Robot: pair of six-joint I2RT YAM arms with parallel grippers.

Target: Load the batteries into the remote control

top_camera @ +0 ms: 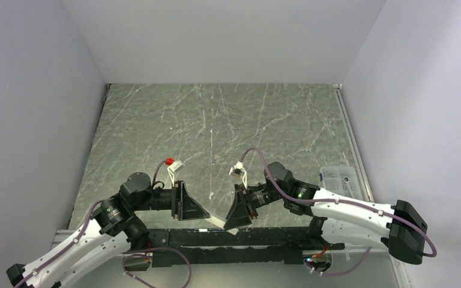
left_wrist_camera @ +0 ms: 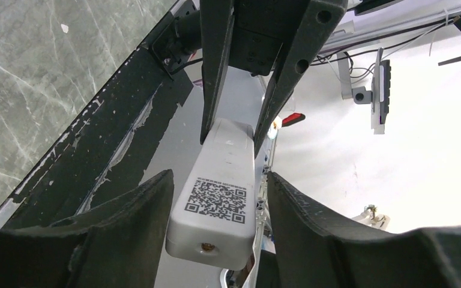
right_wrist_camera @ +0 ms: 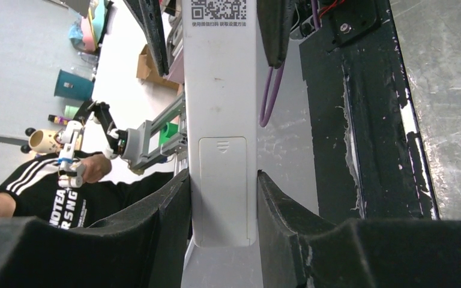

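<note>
The remote control [top_camera: 218, 223], a slim white bar, hangs level between my two grippers well above the table's near edge. My right gripper [right_wrist_camera: 223, 177] is shut on one end of the remote control [right_wrist_camera: 222, 108], and its flat battery cover [right_wrist_camera: 222, 156] sits closed and flush. The other end of the remote control [left_wrist_camera: 219, 198], marked with a QR code, lies between the fingers of my left gripper [left_wrist_camera: 218, 186]. Those fingers stand open, with narrow gaps on both sides. The right gripper's fingers [left_wrist_camera: 215, 72] show beyond it. The batteries are out of view.
The black mounting rail [top_camera: 234, 237] runs under the remote along the near edge. A clear plastic box [top_camera: 338, 179] lies at the table's right side. The grey marbled tabletop [top_camera: 228, 126] stretches away behind the arms, with white walls around it.
</note>
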